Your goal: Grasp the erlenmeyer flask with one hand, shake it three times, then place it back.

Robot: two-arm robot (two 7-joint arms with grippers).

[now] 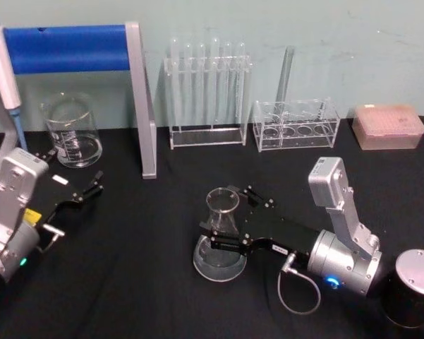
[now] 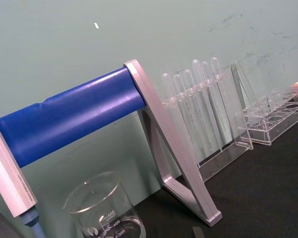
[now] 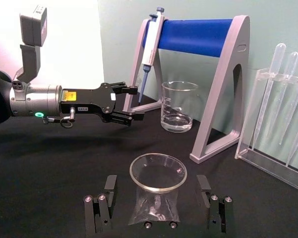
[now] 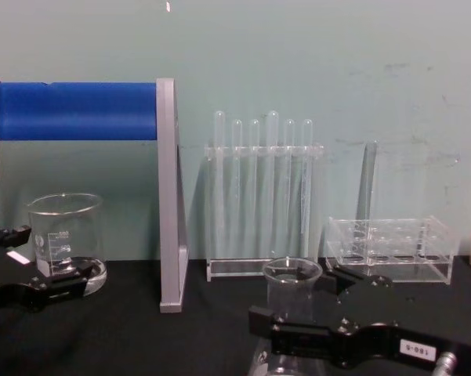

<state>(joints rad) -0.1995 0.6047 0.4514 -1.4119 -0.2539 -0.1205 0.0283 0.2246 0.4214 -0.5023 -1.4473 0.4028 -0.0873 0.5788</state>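
1. The clear glass conical erlenmeyer flask (image 1: 219, 236) is standing upright on the black table (image 1: 141, 282), toward the middle of the near edge, already shaken and set back down.
2. The right gripper (image 1: 222, 226) is level at the neck, fingers (image 3: 100, 210) spread to either side and seemingly not touching the glass, having just let go of the flask after placing it back.
3. The left gripper (image 1: 92, 189) is being kept low near the left edge with its fingers apart, well clear of the flask, beside the straight-sided clear beaker (image 1: 72, 132) and the blue-barred pipette stand (image 1: 92, 49).
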